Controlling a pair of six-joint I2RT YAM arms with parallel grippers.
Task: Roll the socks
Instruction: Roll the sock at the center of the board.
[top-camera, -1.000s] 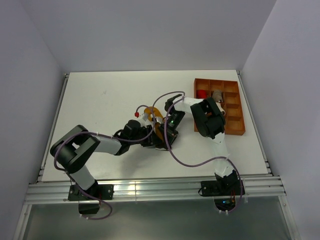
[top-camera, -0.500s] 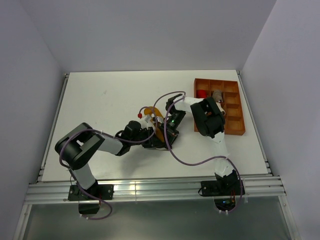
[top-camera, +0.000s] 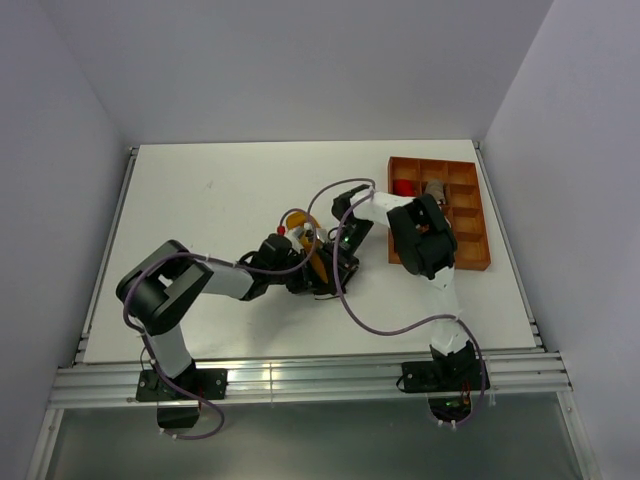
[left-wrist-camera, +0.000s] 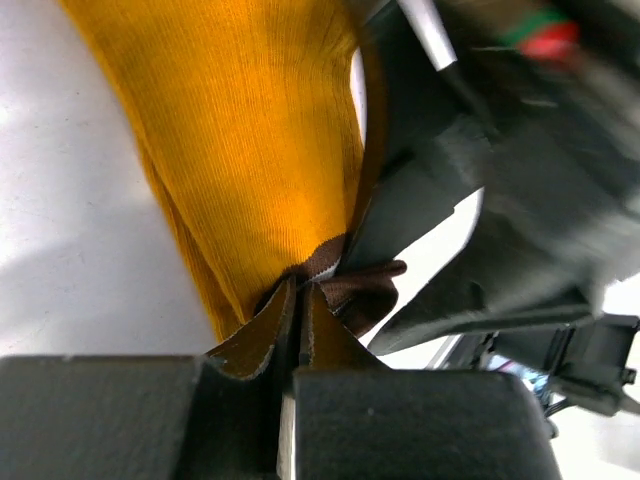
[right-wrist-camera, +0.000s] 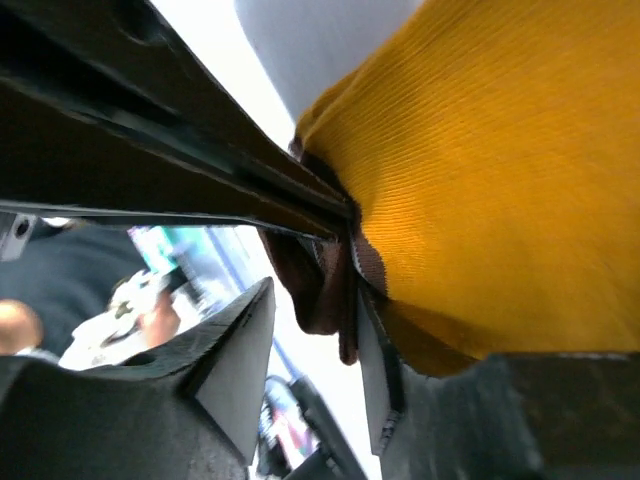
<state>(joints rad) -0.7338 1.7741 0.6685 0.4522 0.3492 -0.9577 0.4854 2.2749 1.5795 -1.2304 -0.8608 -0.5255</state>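
The mustard-orange sock (top-camera: 304, 217) lies mid-table under both wrists, mostly hidden from above. In the left wrist view the sock (left-wrist-camera: 250, 130) runs up and away, and its brown-and-white cuff (left-wrist-camera: 350, 285) sits at the tips of my left gripper (left-wrist-camera: 298, 292), which is shut on the cuff's edge. My left gripper (top-camera: 305, 277) meets my right gripper (top-camera: 335, 268) there. In the right wrist view my right gripper (right-wrist-camera: 312, 320) stands open. The brown cuff (right-wrist-camera: 322, 285) hangs in its gap against the right-hand finger (right-wrist-camera: 372, 370), and the sock's orange body (right-wrist-camera: 500, 170) lies beyond.
A brown compartment tray (top-camera: 472, 222) stands at the right, behind the right arm. It holds a red fabric bundle (top-camera: 403, 187) and a grey one (top-camera: 435, 190). Purple cables (top-camera: 385, 325) loop over the table near both grippers.
My left gripper has closed on the sock's cuff. My right gripper has opened its jaws off the cuff.
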